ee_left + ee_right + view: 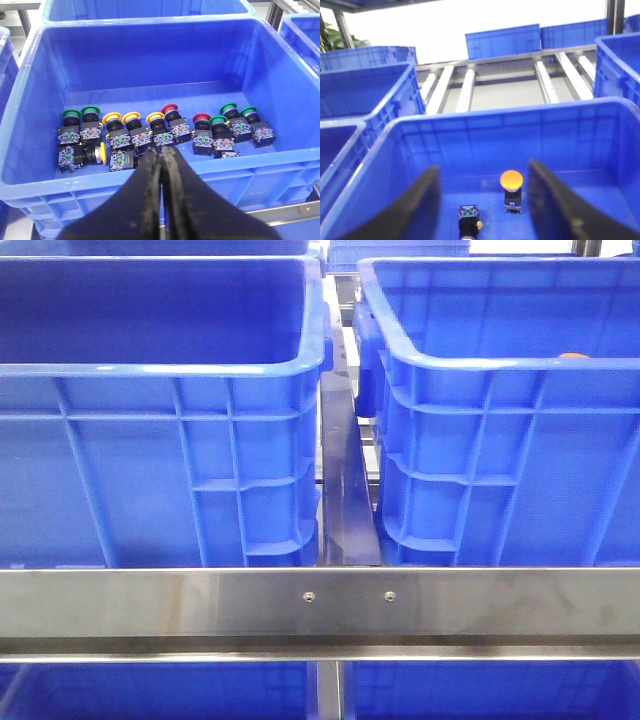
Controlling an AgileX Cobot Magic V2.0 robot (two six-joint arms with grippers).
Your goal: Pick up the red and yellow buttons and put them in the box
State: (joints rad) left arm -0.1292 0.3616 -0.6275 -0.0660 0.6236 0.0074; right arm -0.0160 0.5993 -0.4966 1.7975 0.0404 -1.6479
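Closed left claw (161, 165) over crated buttons (160, 131) (front view: walls only).

steel rack rail (200, 605) | carries: two blue crates (150, 440), side by side

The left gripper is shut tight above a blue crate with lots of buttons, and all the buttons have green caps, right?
Not quite. The left gripper is shut above the blue crate, but the left wrist view shows mixed caps: green buttons, yellow buttons and red buttons.
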